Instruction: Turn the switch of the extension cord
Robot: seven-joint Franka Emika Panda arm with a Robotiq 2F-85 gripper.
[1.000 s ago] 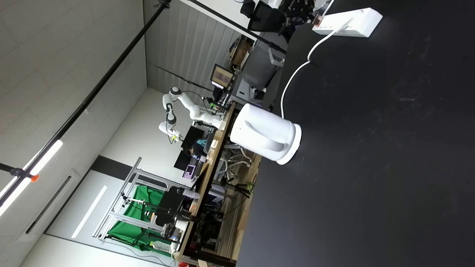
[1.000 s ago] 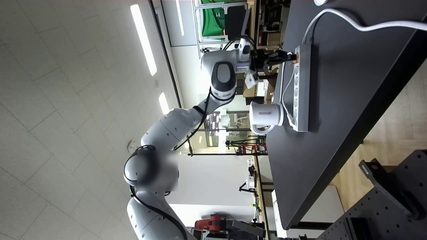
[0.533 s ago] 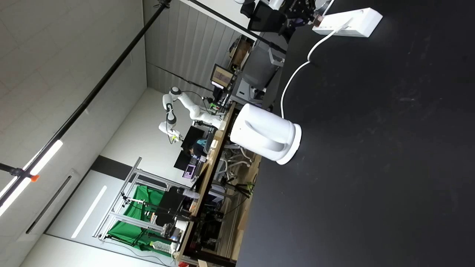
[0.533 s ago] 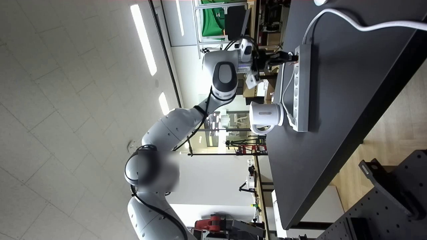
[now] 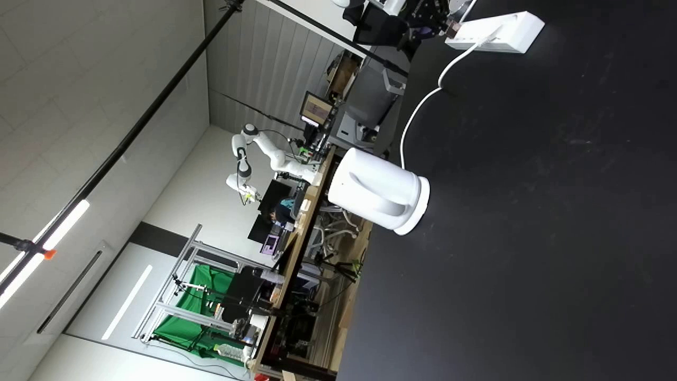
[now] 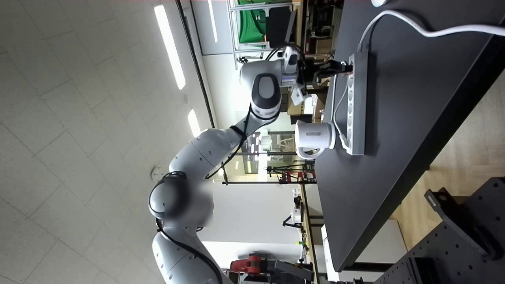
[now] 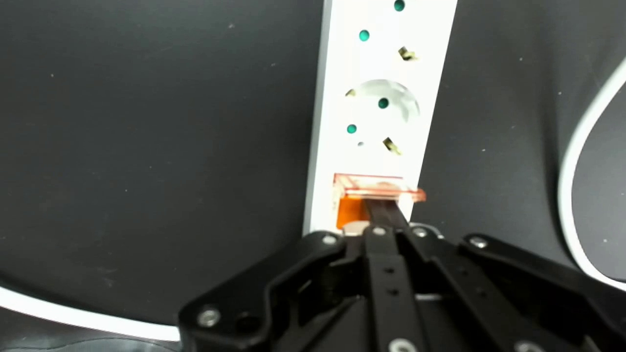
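Extension cord (image 6: 357,106): on the surface (image 6: 402,126), inside its edges and well apart from the corner that shows in an exterior view.
Claw (image 7: 386,211): closed up on itself, holding nothing that I can see; its tip looks to be touching the switch (image 7: 351,211), near one end of the extension cord.
Tip travel: compared with a second ago I've brought it slightly nearer the surface, and the orange that showed beside it in an exterior view is now nearly covered or dark.
Switch: orange shows on one side of my tip in the wrist view; the rest is hidden, so I can't tell which way it stands.
Press: under way, I judge, perhaps complete; lifting off would settle it, while pushing harder could slide the extension cord.
Kettle (image 5: 367,177): near an edge, well apart from the claw.
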